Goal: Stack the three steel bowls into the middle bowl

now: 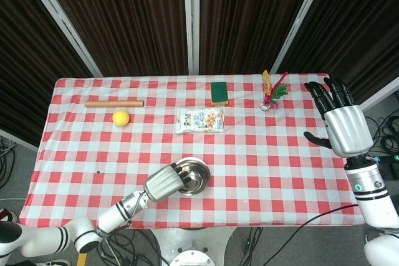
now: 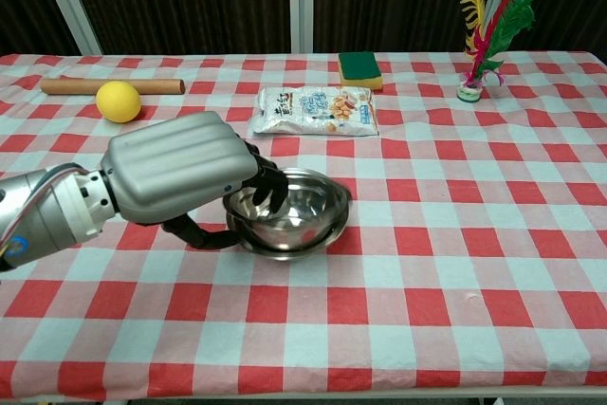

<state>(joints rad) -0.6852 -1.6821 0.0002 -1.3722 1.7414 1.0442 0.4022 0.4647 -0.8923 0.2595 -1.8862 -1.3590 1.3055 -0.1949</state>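
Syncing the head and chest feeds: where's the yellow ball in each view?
Head view: yellow ball in the left half, far side of the table, just below the wooden rolling pin.
Chest view: yellow ball upper left, just below the same rolling pin, beyond the left hand.
Shared landmark: the snack packet lies to the ball's right in both.
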